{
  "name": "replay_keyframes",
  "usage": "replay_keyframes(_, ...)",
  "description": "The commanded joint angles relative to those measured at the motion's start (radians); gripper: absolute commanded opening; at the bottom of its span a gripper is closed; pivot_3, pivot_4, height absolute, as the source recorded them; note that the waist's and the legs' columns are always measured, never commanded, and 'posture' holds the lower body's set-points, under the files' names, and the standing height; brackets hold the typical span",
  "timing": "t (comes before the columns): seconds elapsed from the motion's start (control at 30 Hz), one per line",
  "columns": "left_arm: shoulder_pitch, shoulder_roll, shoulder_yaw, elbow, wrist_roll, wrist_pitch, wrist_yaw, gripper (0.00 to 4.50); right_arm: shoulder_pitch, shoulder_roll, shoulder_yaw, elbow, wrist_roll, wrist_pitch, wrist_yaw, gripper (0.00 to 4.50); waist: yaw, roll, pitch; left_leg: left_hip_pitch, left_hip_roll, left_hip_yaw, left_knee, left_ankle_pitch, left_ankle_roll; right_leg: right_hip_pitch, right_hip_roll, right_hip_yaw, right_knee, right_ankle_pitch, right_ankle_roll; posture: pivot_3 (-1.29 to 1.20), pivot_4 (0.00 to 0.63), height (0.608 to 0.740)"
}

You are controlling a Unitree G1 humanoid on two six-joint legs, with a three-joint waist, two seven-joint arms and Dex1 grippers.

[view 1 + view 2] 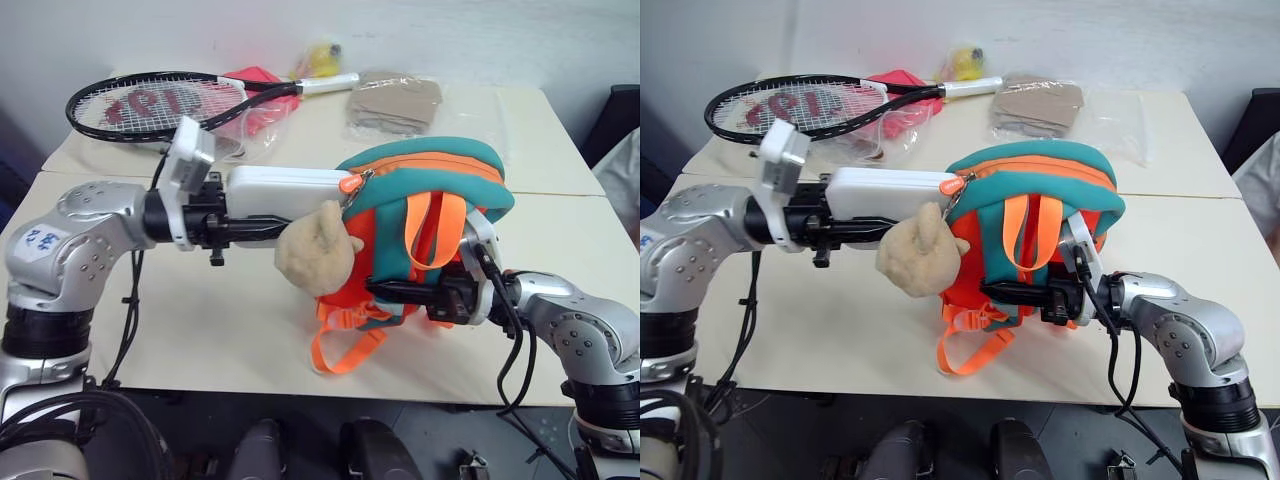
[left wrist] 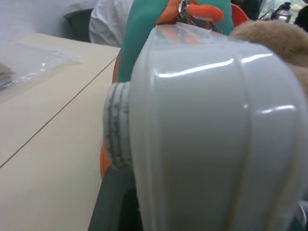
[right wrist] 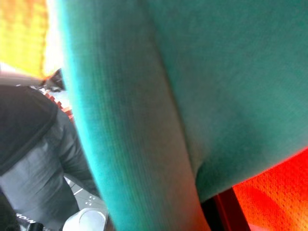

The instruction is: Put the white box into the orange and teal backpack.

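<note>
My left gripper (image 1: 262, 228) is shut on the white box (image 1: 285, 190), a glossy white oblong case held level above the table. The box's far end meets the zipper opening at the top of the orange and teal backpack (image 1: 430, 175), by the orange zip pull. In the left wrist view the white box (image 2: 211, 134) is very close, with the teal trim right behind it. The backpack stands upright off the table, and a tan plush toy (image 1: 312, 255) hangs at its side under the box. From the right, my right gripper (image 1: 388, 292) is shut on the backpack's lower strap side.
A black tennis racket (image 1: 160, 105) lies at the back left of the beige table (image 1: 200, 320). Near it are a red item in clear plastic (image 1: 255, 85), a yellow object (image 1: 320, 58) and a beige packet in clear plastic (image 1: 395, 100). Orange webbing (image 1: 345, 345) dangles below the backpack.
</note>
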Motion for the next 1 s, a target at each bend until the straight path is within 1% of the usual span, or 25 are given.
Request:
replay_keyframes(0.03, -0.067, -0.059, -0.108, 0.021, 0.075, -0.013, -0.038, 1.22, 0.012, -0.009, 0.012, -0.029, -0.003, -0.003, 0.019, 0.02, 0.006, 0.000, 0.000, 0.000, 0.000, 0.000, 0.000, 0.000, 0.000, 0.000, 0.000, 0.000, 0.000, 0.000, 0.000, 0.00, 0.150, 0.740)
replay_keyframes(0.07, -0.079, -0.079, -0.142, 0.039, 0.113, -0.022, -0.031, 1.22, 0.014, -0.009, 0.014, -0.030, -0.006, -0.006, 0.022, 0.02, 0.010, 0.000, 0.000, 0.000, 0.000, -0.001, 0.001, 0.000, 0.000, 0.001, 0.000, -0.001, 0.000, 0.000, 0.000, 0.00, 0.150, 0.740)
replay_keyframes(0.1, -0.099, -0.133, -0.169, 0.079, 0.155, -0.042, 0.006, 1.22, 0.015, -0.005, 0.015, -0.029, -0.010, -0.013, 0.023, 0.02, 0.010, 0.000, 0.000, 0.000, 0.000, -0.001, 0.003, 0.000, 0.000, 0.002, 0.000, -0.001, 0.000, 0.000, 0.000, 0.00, 0.150, 0.740)
replay_keyframes(0.2, -0.132, -0.251, -0.201, 0.152, 0.228, -0.090, 0.062, 1.22, 0.016, 0.007, 0.021, -0.029, -0.018, -0.026, 0.021, 0.02, 0.014, 0.000, 0.000, 0.001, -0.001, -0.002, 0.005, 0.000, 0.002, 0.004, 0.000, -0.001, 0.000, 0.001, 0.002, 0.00, 0.150, 0.740)
replay_keyframes(0.27, -0.140, -0.307, -0.213, 0.166, 0.268, -0.138, 0.073, 1.22, 0.020, 0.017, 0.027, -0.032, -0.025, -0.035, 0.016, 0.02, 0.014, 0.000, 0.000, 0.000, -0.001, -0.003, 0.006, 0.000, 0.002, 0.004, -0.001, -0.001, -0.001, 0.002, 0.003, 0.00, 0.150, 0.740)
replay_keyframes(0.33, -0.137, -0.340, -0.193, 0.158, 0.278, -0.152, 0.086, 1.22, 0.026, 0.025, 0.030, -0.036, -0.032, -0.043, 0.010, 0.02, 0.008, 0.000, 0.000, 0.000, -0.001, -0.003, 0.005, 0.001, 0.002, 0.003, -0.001, -0.001, -0.001, 0.002, 0.003, 0.00, 0.150, 0.740)
replay_keyframes(0.4, -0.121, -0.337, -0.137, 0.118, 0.229, -0.109, 0.083, 1.93, 0.033, 0.034, 0.030, -0.038, -0.039, -0.052, 0.001, 0.00, 0.006, 0.000, 0.000, 0.000, -0.001, -0.003, 0.004, 0.001, 0.001, 0.003, 0.000, -0.001, -0.001, 0.002, 0.003, 0.00, 0.150, 0.740)
replay_keyframes(0.43, -0.107, -0.317, -0.108, 0.095, 0.210, -0.098, 0.069, 2.17, 0.037, 0.039, 0.029, -0.039, -0.042, -0.057, -0.005, 0.00, 0.004, 0.000, 0.000, 0.000, 0.000, -0.003, 0.003, 0.001, 0.000, 0.002, 0.000, -0.001, 0.000, 0.002, 0.003, 0.00, 0.150, 0.740)
replay_keyframes(0.47, -0.093, -0.295, -0.086, 0.077, 0.200, -0.101, 0.050, 2.51, 0.041, 0.042, 0.030, -0.041, -0.045, -0.062, -0.008, 0.00, 0.003, 0.000, 0.000, 0.000, 0.000, -0.003, 0.003, 0.002, 0.000, 0.002, 0.001, -0.001, 0.000, 0.002, 0.003, 0.00, 0.150, 0.740)
replay_keyframes(0.5, -0.075, -0.262, -0.053, 0.069, 0.190, -0.109, 0.027, 2.76, 0.045, 0.047, 0.031, -0.041, -0.049, -0.068, -0.012, 0.00, 0.001, 0.000, 0.000, 0.000, 0.001, -0.003, 0.003, 0.002, -0.001, 0.002, 0.001, -0.001, 0.000, 0.002, 0.003, 0.00, 0.150, 0.740)
replay_keyframes(0.57, -0.047, -0.200, -0.011, 0.057, 0.163, -0.106, -0.028, 3.39, 0.052, 0.055, 0.029, -0.045, -0.056, -0.075, -0.021, 0.00, -0.002, 0.000, 0.000, 0.001, 0.001, -0.003, 0.003, 0.002, -0.002, 0.002, 0.001, -0.001, 0.001, 0.002, 0.003, 0.00, 0.150, 0.740)
replay_keyframes(0.67, -0.011, -0.062, 0.067, 0.118, 0.228, -0.231, -0.098, 4.36, 0.059, 0.062, 0.028, -0.043, -0.063, -0.086, -0.028, 0.00, 0.000, 0.000, 0.000, 0.001, 0.001, -0.004, 0.004, 0.003, -0.002, 0.003, 0.001, -0.002, 0.000, 0.002, 0.003, 0.00, 0.150, 0.740)
replay_keyframes(0.7, 0.007, 0.003, 0.096, 0.133, 0.224, -0.224, -0.134, 4.46, 0.061, 0.064, 0.029, -0.041, -0.067, -0.089, -0.028, 0.00, 0.001, 0.000, 0.000, 0.001, 0.001, -0.004, 0.004, 0.003, -0.002, 0.003, 0.001, -0.002, 0.000, 0.002, 0.003, 0.00, 0.150, 0.740)
replay_keyframes(0.73, 0.034, 0.062, 0.115, 0.130, 0.209, -0.207, -0.182, 4.46, 0.062, 0.066, 0.031, -0.039, -0.071, -0.092, -0.027, 0.00, 0.000, 0.000, 0.000, 0.001, 0.000, -0.004, 0.004, 0.003, -0.002, 0.003, 0.000, -0.003, 0.000, 0.002, 0.003, 0.00, 0.150, 0.740)
replay_keyframes(0.8, 0.091, 0.145, 0.141, 0.100, 0.169, -0.165, -0.244, 4.46, 0.065, 0.066, 0.033, -0.037, -0.075, -0.094, -0.025, 0.00, 0.001, 0.001, 0.000, 0.001, 0.000, -0.004, 0.002, 0.002, -0.001, 0.003, 0.000, -0.003, -0.001, 0.002, 0.003, 0.00, 0.150, 0.740)
replay_keyframes(0.87, 0.162, 0.192, 0.172, 0.024, 0.111, -0.114, -0.278, 4.46, 0.066, 0.064, 0.034, -0.032, -0.081, -0.099, -0.019, 0.00, 0.004, 0.001, 0.000, 0.001, 0.000, -0.004, 0.002, 0.001, 0.000, 0.003, -0.001, -0.003, -0.001, 0.001, 0.003, 0.00, 0.150, 0.740)
replay_keyframes(0.93, 0.211, 0.176, 0.204, -0.080, 0.033, -0.060, -0.246, 4.46, 0.063, 0.065, 0.039, -0.018, -0.091, -0.105, -0.012, 0.00, 0.010, 0.001, 0.000, 0.001, -0.001, -0.004, 0.003, 0.000, 0.001, 0.004, -0.002, -0.003, -0.002, 0.001, 0.003, 0.00, 0.150, 0.740)
replay_keyframes(1.0, 0.225, 0.114, 0.209, -0.175, -0.014, -0.036, -0.155, 4.46, 0.059, 0.065, 0.042, -0.007, -0.098, -0.109, -0.005, 0.00, 0.015, 0.001, 0.000, 0.000, -0.002, -0.006, 0.004, 0.000, 0.002, 0.005, -0.003, -0.004, -0.003, 0.002, 0.003, 0.00, 0.150, 0.740)
